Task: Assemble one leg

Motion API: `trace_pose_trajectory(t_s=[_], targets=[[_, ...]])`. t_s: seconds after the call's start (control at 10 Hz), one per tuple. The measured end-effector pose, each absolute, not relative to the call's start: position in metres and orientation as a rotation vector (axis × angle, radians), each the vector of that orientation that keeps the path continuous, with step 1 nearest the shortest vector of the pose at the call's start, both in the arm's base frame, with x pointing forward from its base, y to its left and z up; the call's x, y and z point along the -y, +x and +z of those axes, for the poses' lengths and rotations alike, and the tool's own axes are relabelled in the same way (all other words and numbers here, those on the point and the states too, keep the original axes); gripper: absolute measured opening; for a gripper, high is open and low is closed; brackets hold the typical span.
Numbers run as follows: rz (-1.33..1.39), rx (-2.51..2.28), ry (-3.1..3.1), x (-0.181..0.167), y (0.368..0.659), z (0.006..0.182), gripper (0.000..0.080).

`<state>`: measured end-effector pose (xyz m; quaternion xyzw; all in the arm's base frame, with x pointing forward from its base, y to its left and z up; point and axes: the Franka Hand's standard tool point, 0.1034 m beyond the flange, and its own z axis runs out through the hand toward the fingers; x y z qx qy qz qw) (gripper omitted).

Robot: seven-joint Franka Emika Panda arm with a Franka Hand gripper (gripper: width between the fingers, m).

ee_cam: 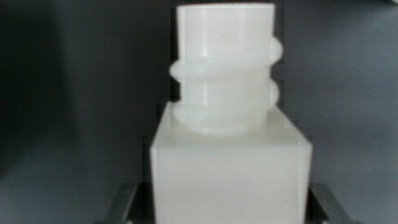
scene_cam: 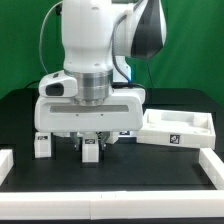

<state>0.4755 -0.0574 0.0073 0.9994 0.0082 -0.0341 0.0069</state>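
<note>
Legible text, brands, numbers: none | Signs: black-and-white square tag [scene_cam: 91, 146], pattern too small to read, on small white rectangular leg [scene_cam: 91, 155] | same kind on second white leg block [scene_cam: 40, 147] | same kind on large white square tray-like panel [scene_cam: 190, 126]

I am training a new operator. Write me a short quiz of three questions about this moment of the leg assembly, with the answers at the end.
1. True or false: the large white square tray-like panel lies to the exterior view's left of the gripper.
2. What sits between the gripper's fingers? A) a small white rectangular leg with a black-and-white tag; B) a screwdriver; C) nothing.
3. On which side of the exterior view does the second small white leg stand free on the black table?
Key: 1 false; 2 A; 3 the left.
</note>
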Motion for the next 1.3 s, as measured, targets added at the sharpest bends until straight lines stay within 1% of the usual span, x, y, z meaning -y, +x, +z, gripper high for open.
trace_pose_trajectory(t_s=[0.4, 0.7, 0.8, 0.9, 1.0, 1.1, 1.2, 1.3], targets=[[-0.079, -0.031, 3.126, 0.028, 0.486, 0.007, 0.0265], [-0.079, -0.041, 3.126, 0.025, 0.486, 0.007, 0.0265], [-0.079, -0.041, 3.126, 0.025, 0.486, 0.007, 0.0488], [-0.079, -0.041, 3.126, 0.025, 0.486, 0.007, 0.0488], [-0.08, -0.041, 3.126, 0.025, 0.486, 0.007, 0.0614], [-0.123, -0.024, 3.136, 0.019, 0.483, 0.016, 0.0638], [-0.135, -0.032, 3.149, 0.006, 0.483, 0.037, 0.0638], [-0.117, -0.053, 3.154, -0.006, 0.484, 0.053, 0.0648]])
